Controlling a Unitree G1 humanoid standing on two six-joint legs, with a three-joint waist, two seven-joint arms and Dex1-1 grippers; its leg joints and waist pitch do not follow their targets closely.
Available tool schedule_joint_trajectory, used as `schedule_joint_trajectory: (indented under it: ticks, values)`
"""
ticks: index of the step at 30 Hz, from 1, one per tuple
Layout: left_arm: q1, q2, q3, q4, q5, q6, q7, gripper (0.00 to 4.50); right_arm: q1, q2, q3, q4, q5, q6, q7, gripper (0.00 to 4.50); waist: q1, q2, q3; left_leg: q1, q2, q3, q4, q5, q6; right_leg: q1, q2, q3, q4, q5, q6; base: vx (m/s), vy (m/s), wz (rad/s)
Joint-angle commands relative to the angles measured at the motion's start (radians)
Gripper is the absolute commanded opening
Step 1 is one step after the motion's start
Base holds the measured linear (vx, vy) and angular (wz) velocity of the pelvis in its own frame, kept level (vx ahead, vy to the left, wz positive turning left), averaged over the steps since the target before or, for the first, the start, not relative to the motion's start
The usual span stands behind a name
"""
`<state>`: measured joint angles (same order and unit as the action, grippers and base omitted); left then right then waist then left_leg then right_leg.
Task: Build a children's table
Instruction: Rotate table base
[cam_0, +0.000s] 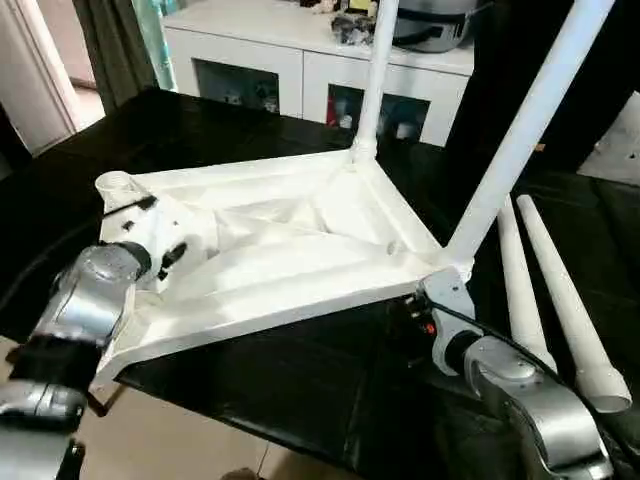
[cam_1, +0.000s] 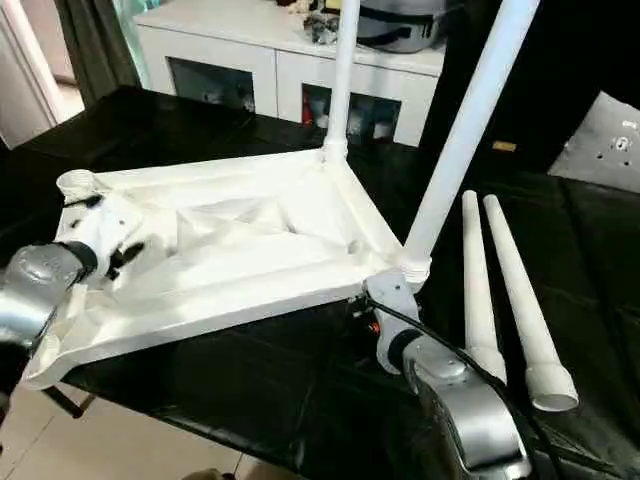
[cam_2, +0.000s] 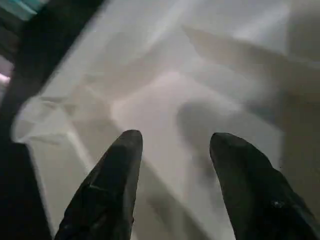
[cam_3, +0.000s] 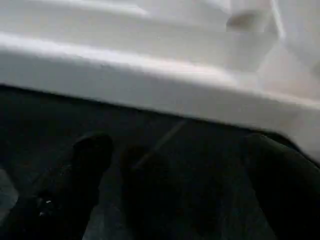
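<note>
Left eye view showed the tabletop (cam_0: 270, 260) upside down on the black surface (cam_0: 300, 380), two legs (cam_0: 520, 130) socketed. Beside it lay two spare legs (cam_0: 565, 300). Both pincers, left (cam_2: 172, 145) and right (cam_3: 175, 155), gaped empty. Plastic looked light, stiff, slippery; grasp a leg mid-shaft.

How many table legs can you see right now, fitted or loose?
4. Two stand fitted in the upturned table top's sockets: far leg and near-right leg. Two loose legs lie on the black surface to its right.
</note>
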<state>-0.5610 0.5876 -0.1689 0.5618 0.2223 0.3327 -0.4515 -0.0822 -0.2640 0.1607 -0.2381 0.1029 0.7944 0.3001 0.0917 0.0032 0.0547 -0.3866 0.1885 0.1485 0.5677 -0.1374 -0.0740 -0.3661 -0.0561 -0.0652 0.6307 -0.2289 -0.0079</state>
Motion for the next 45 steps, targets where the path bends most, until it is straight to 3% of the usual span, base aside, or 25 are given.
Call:
schedule_joint_trajectory:
  ticks: [1,2,7,8,9,11,12,19,22,27,31,32,34,35,38,41,45]
  values:
    - [-0.021,0.008,-0.030,0.032,0.020,-0.019,-0.044,2.45,-0.029,0.013,-0.005,0.037,-0.007,-0.008,-0.016,4.50,0.004,0.017,-0.063,0.029,0.036,-0.016,-0.068,-0.336,-0.054,0.018,-0.088,0.056,-0.090,-0.167,-0.133,0.000,0.000,0.00]
    - [-0.029,0.011,-0.048,0.040,0.019,-0.030,-0.087,2.45,-0.058,0.039,-0.012,0.103,-0.009,-0.041,-0.027,4.50,0.003,0.020,-0.064,0.029,0.037,-0.017,-0.068,-0.338,-0.056,0.018,-0.090,0.056,-0.089,-0.161,-0.145,0.000,0.000,0.00]
    - [-0.043,0.020,-0.077,0.048,-0.011,-0.040,-0.220,2.45,-0.121,0.070,-0.023,0.238,-0.023,-0.121,-0.047,4.50,0.005,0.020,-0.065,0.030,0.038,-0.013,-0.066,-0.320,-0.059,0.018,-0.091,0.056,-0.083,-0.127,-0.174,0.000,0.000,0.00]
    - [-0.039,0.031,-0.095,0.033,-0.020,-0.039,-0.285,2.45,-0.145,0.075,-0.027,0.280,-0.023,-0.145,-0.048,4.50,0.006,0.016,-0.065,0.029,0.039,-0.013,-0.067,-0.305,-0.057,0.020,-0.092,0.055,-0.081,-0.118,-0.177,0.000,0.000,0.00]
    - [-0.036,0.037,-0.105,0.024,-0.024,-0.038,-0.322,2.45,-0.159,0.078,-0.029,0.302,-0.022,-0.156,-0.048,4.50,0.005,0.019,-0.064,0.031,0.039,-0.012,-0.068,-0.315,-0.061,0.018,-0.092,0.055,-0.081,-0.122,-0.180,0.000,0.000,0.00]
    - [-0.017,0.053,-0.129,-0.033,-0.050,-0.019,-0.434,2.45,-0.202,0.088,-0.043,0.369,-0.021,-0.185,-0.057,4.50,0.004,0.020,-0.064,0.032,0.041,-0.010,-0.068,-0.322,-0.063,0.018,-0.093,0.057,-0.080,-0.126,-0.185,0.000,0.000,0.00]
    - [-0.009,0.059,-0.137,-0.059,-0.063,-0.006,-0.471,2.45,-0.214,0.086,-0.044,0.389,-0.025,-0.196,-0.058,4.50,0.005,0.012,-0.064,0.031,0.041,-0.009,-0.068,-0.312,-0.060,0.021,-0.094,0.056,-0.077,-0.126,-0.190,0.000,0.000,0.00]
    - [0.063,0.079,-0.197,-0.246,-0.164,0.026,-0.699,2.45,-0.284,0.082,-0.057,0.500,-0.033,-0.268,-0.051,4.50,0.002,0.015,-0.062,0.031,0.041,-0.002,-0.066,-0.299,-0.052,0.020,-0.093,0.058,-0.080,-0.144,-0.193,0.000,0.000,0.00]
    - [0.094,0.068,-0.215,-0.337,-0.219,0.054,-0.782,2.45,-0.304,0.085,-0.060,0.529,-0.040,-0.296,-0.044,4.50,0.003,0.014,-0.064,0.030,0.040,0.002,-0.064,-0.272,-0.047,0.021,-0.089,0.058,-0.076,-0.107,-0.199,0.000,0.000,0.00]
    - [0.091,0.016,-0.221,-0.355,-0.231,0.072,-0.776,2.45,-0.319,0.089,-0.056,0.546,-0.044,-0.317,-0.039,4.50,-0.001,0.009,-0.065,0.026,0.037,0.006,-0.061,-0.249,-0.036,0.027,-0.085,0.058,-0.075,-0.096,-0.200,0.000,0.000,0.00]
    - [0.044,-0.071,-0.216,-0.257,-0.187,0.008,-0.682,2.45,-0.328,0.082,-0.051,0.544,-0.057,-0.331,-0.046,4.50,0.001,0.009,-0.066,0.028,0.037,0.007,-0.059,-0.244,-0.033,0.027,-0.084,0.059,-0.078,-0.101,-0.188,0.000,0.000,0.00]
    - [0.012,-0.116,-0.201,-0.190,-0.170,-0.031,-0.605,2.45,-0.334,0.070,-0.051,0.531,-0.072,-0.337,-0.052,4.50,0.003,0.011,-0.067,0.031,0.038,0.008,-0.058,-0.247,-0.034,0.026,-0.084,0.059,-0.079,-0.105,-0.185,0.000,0.000,0.00]
    - [0.005,-0.125,-0.197,-0.180,-0.168,-0.036,-0.588,2.45,-0.336,0.068,-0.053,0.531,-0.078,-0.342,-0.051,4.50,0.004,0.007,-0.066,0.033,0.038,0.009,-0.058,-0.264,-0.037,0.025,-0.083,0.059,-0.082,-0.122,-0.180,0.000,0.000,0.00]
    - [-0.006,-0.136,-0.195,-0.161,-0.161,-0.053,-0.563,2.45,-0.340,0.064,-0.056,0.524,-0.084,-0.346,-0.053,4.50,0.005,0.009,-0.066,0.028,0.037,0.006,-0.060,-0.260,-0.036,0.029,-0.084,0.058,-0.082,-0.136,-0.174,0.000,0.000,0.00]
    - [-0.066,-0.198,-0.179,-0.020,-0.124,-0.159,-0.408,2.45,-0.360,0.041,-0.097,0.451,-0.083,-0.359,-0.073,4.50,0.006,0.005,-0.066,0.032,0.037,0.008,-0.057,-0.274,-0.035,0.026,-0.083,0.060,-0.088,-0.158,-0.159,0.000,0.000,0.00]
    - [-0.113,-0.253,-0.163,0.121,-0.084,-0.254,-0.247,2.45,-0.366,0.022,-0.146,0.355,-0.063,-0.343,-0.083,4.50,0.008,0.002,-0.069,0.027,0.037,0.006,-0.058,-0.243,-0.026,0.030,-0.082,0.060,-0.085,-0.124,-0.140,0.000,0.000,0.00]
    - [-0.123,-0.293,-0.125,0.171,-0.095,-0.301,-0.155,2.45,-0.355,0.014,-0.166,0.288,-0.026,-0.344,-0.045,4.50,0.013,-0.001,-0.071,0.025,0.036,0.007,-0.052,-0.209,-0.009,0.032,-0.082,0.060,-0.081,-0.070,-0.148,0.000,0.000,0.00]
